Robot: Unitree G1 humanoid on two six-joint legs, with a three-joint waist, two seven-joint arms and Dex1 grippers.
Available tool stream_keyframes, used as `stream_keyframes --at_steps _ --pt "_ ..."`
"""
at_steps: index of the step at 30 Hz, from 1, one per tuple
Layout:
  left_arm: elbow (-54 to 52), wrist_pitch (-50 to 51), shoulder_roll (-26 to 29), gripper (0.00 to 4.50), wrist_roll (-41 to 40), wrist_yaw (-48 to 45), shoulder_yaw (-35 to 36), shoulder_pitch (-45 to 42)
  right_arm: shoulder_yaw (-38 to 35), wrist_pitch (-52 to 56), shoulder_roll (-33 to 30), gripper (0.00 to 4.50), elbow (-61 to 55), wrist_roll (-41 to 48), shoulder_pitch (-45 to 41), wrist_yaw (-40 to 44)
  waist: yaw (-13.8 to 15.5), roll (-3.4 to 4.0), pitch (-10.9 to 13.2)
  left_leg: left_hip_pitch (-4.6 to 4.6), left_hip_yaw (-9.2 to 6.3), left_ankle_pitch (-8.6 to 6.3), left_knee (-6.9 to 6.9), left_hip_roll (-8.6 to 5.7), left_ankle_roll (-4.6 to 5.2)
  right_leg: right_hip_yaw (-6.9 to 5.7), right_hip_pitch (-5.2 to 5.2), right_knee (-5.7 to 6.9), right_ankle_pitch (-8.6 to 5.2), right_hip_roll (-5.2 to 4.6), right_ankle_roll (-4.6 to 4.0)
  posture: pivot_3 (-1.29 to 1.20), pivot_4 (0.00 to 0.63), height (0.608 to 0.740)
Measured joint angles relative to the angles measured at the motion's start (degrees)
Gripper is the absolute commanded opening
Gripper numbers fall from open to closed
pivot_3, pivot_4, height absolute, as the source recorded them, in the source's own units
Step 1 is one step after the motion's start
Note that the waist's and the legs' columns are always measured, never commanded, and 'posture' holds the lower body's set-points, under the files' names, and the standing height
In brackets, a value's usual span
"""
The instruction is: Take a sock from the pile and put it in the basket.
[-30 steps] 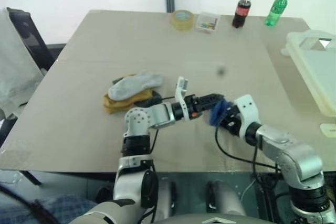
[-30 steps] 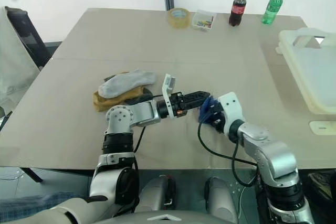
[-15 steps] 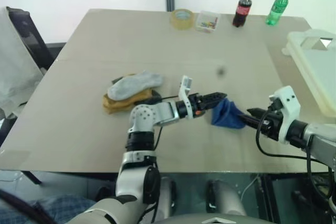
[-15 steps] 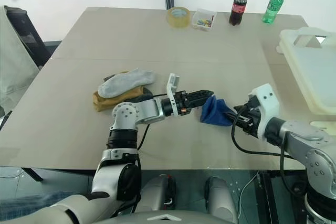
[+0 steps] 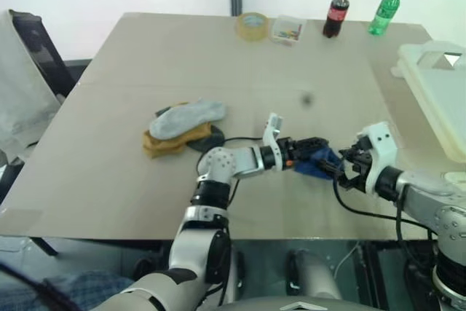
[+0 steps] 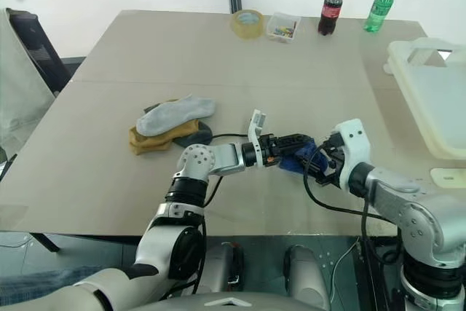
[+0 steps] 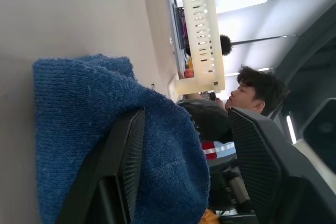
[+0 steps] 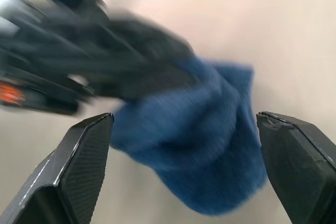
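Moved: right gripper (image 5: pixel 341 166) spread wide, facing blue sock (image 5: pixel 314 164).
Left gripper (image 5: pixel 320 152): jaws apart around sock.
Sock: right of pile (image 5: pixel 182 126).
Basket (image 5: pixel 437 92): far right of pile.

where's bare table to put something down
Free: the wide stretch between the pile and the far row of tape, clear box and bottles. Crowded: near edge, where both grippers meet at the blue sock.

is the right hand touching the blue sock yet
Apart. In the right wrist view the right hand has its fingers spread wide, and between them shows the blue sock, which the left hand holds.
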Motion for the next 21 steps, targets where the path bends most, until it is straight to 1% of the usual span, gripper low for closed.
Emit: stream_keyframes --at_steps 2,5,9,14,16,19,20,21 --pt "0.2 -0.3 0.0 2.68 0.5 -0.7 -0.1 0.0 0.1 -1.6 0.4 4.45 3.2 -1.7 1.3 -0.7 -0.1 0.00 0.0 0.01 0.02 0.00 0.00 0.00 0.01 0.02 0.00 0.00 0.00 0.00 0.01 0.00 0.150 0.740" --pt "0.2 -0.7 0.0 2.68 1.3 -1.0 -0.4 0.0 -0.1 -3.7 1.3 4.45 4.4 -2.2 2.0 -0.9 -0.1 0.01 0.0 0.11 -0.01 0.00 0.01 0.03 0.01 0.02 0.07 0.05 0.01 0.04 0.01 0.00 0.150 0.740" --pt "0.2 -0.8 0.0 2.68 2.1 -1.6 -0.5 0.0 -1.4 -3.8 3.8 4.45 5.0 -1.8 2.0 -1.5 -0.1 -0.03 -0.1 0.16 -0.04 0.00 0.18 0.08 0.01 -0.02 0.18 0.06 0.01 0.05 0.01 0.00 0.150 0.740" --pt "-0.2 -0.9 0.1 2.68 3.4 -2.4 -1.0 0.4 -7.2 0.1 13.0 4.45 6.3 2.3 -0.4 -3.2 -0.5 -0.08 -0.1 0.19 -0.02 0.00 0.18 0.32 0.00 -0.01 0.20 0.07 0.02 0.15 0.00 0.00 0.150 0.740" --pt "-0.3 -0.9 0.1 2.68 3.5 -2.8 -1.0 0.5 -7.6 1.2 15.1 3.93 6.4 3.6 -0.9 -3.4 -0.5 -0.07 -0.1 0.20 -0.04 0.00 0.17 0.34 0.00 -0.02 0.20 0.09 0.02 0.21 0.00 0.00 0.150 0.740" --pt "-0.4 -0.9 0.1 2.68 4.0 -3.3 -1.1 0.5 -7.1 1.8 17.0 2.76 7.2 4.6 -0.9 -3.6 -0.5 -0.04 -0.1 0.19 -0.03 0.00 0.16 0.33 0.00 -0.02 0.18 0.09 0.02 0.24 -0.01 0.00 0.150 0.740" --pt "-0.4 -0.9 0.1 2.68 4.2 -3.5 -1.2 0.6 -6.9 1.9 17.1 2.22 7.4 4.7 -0.9 -3.6 -0.5 -0.04 -0.1 0.19 -0.02 0.00 0.16 0.33 0.00 -0.01 0.18 0.09 0.02 0.23 -0.01 0.00 0.150 0.740" --pt "-0.6 -1.0 0.1 2.68 4.5 -3.7 -1.4 0.7 -6.6 2.1 17.1 1.80 7.5 4.7 -0.8 -3.6 -0.5 -0.04 -0.1 0.18 -0.02 0.00 0.16 0.33 0.00 -0.01 0.18 0.08 0.02 0.23 -0.01 0.00 0.150 0.740"
